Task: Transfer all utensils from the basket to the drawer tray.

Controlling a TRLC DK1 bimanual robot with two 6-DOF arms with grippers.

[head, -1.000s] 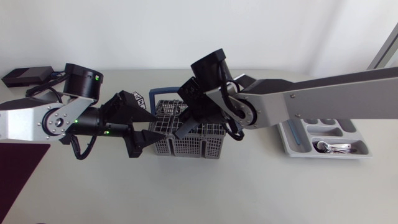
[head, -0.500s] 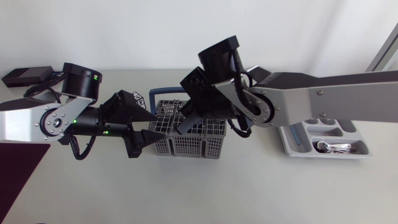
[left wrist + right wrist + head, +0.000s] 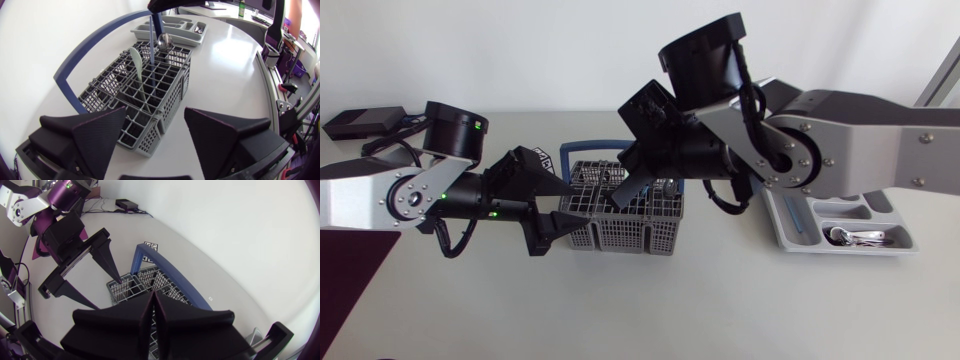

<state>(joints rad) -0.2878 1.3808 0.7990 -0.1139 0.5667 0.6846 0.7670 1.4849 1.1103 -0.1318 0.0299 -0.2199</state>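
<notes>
Pinching blue-handled utensil (image 3: 151, 40) in basket (image 3: 172, 97) w/ R gripper (image 3: 153, 297) clamped on it, L gripper (image 3: 155, 110) sitting open at basket end; next prob. needing straight lift toward tray (image 3: 785, 225).

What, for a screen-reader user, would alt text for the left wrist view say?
A grey basket with a blue handle sits just ahead of the left gripper's open fingers. Above it the right gripper pinches an upright utensil; the drawer tray lies beyond.

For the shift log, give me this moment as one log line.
right gripper: shut on blue-handled utensil, lower end in basket | left gripper: open at basket end | drawer tray: some cutlery inside
</notes>
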